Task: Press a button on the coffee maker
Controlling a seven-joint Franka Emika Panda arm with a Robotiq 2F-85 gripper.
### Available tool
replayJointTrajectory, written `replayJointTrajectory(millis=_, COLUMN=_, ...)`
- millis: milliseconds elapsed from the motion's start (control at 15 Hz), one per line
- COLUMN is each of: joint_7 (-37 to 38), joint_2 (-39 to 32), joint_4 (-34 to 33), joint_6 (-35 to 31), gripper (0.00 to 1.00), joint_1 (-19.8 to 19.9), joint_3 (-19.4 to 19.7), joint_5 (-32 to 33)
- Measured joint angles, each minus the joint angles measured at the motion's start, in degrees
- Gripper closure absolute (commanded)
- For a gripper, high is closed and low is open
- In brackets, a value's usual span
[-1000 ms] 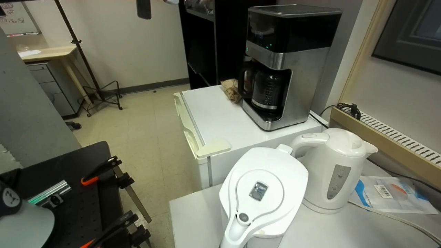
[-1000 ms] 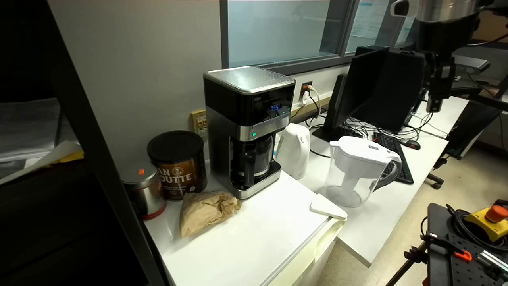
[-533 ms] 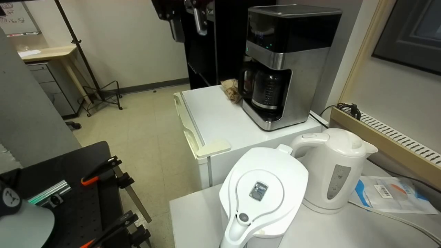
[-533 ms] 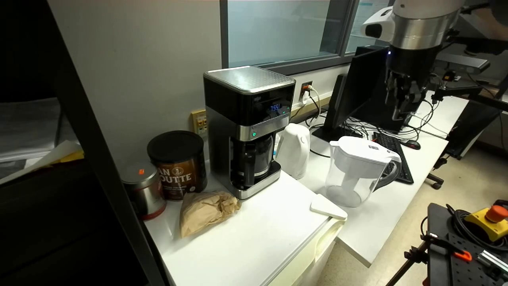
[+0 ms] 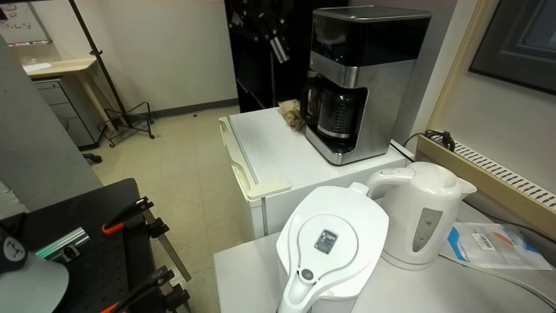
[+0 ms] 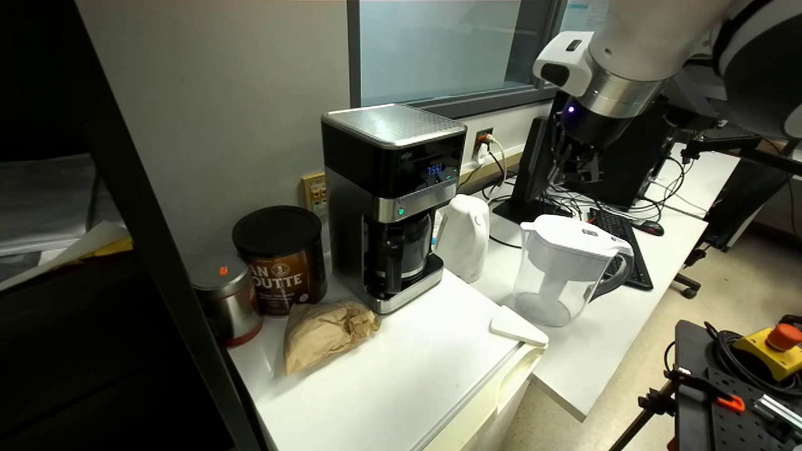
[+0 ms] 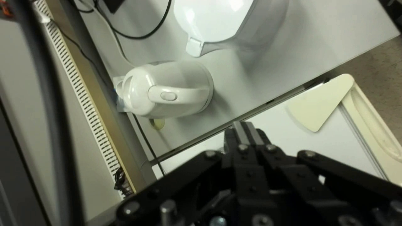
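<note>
The coffee maker (image 5: 386, 87) stands upright on a white fridge top, a boxy black and silver machine with a dark glass carafe (image 6: 413, 247). A green-lit button (image 6: 401, 212) glows on its silver front band, below a blue clock display (image 6: 433, 170). In an exterior view my gripper (image 5: 279, 50) hangs in the air left of the machine's upper front, apart from it. In the wrist view the gripper (image 7: 245, 124) has its fingertips together, nothing held. That view looks down past the kettle, and the coffee maker cannot be made out there.
A white kettle (image 7: 176, 89) and a filter pitcher (image 6: 564, 269) stand on the desk beside the fridge top (image 6: 432, 357). Near the machine lie a paper bag (image 6: 329, 335) and a coffee tin (image 6: 282, 263). Monitors (image 6: 567, 134) and cables sit behind the arm.
My gripper has come down and moved toward the coffee maker, tilting on the way. Its fingers, spread apart before, have come together. The coffee maker and surrounding objects have not moved.
</note>
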State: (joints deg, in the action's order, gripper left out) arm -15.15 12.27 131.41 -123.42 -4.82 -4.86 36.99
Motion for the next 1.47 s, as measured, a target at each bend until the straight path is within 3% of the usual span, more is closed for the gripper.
replayJointTrajectory(millis=800, joint_7=6.5, joint_2=-10.0, joint_4=-2.0, joint_6=-24.5, gripper=1.0, joint_1=2.4, joint_3=1.0, joint_5=15.8)
replayJointTrajectory(millis=1467, joint_7=13.7, joint_2=-18.4, joint_4=-7.8, joint_6=-33.0, gripper=1.0, joint_1=3.3, joint_3=2.0, joint_5=24.0)
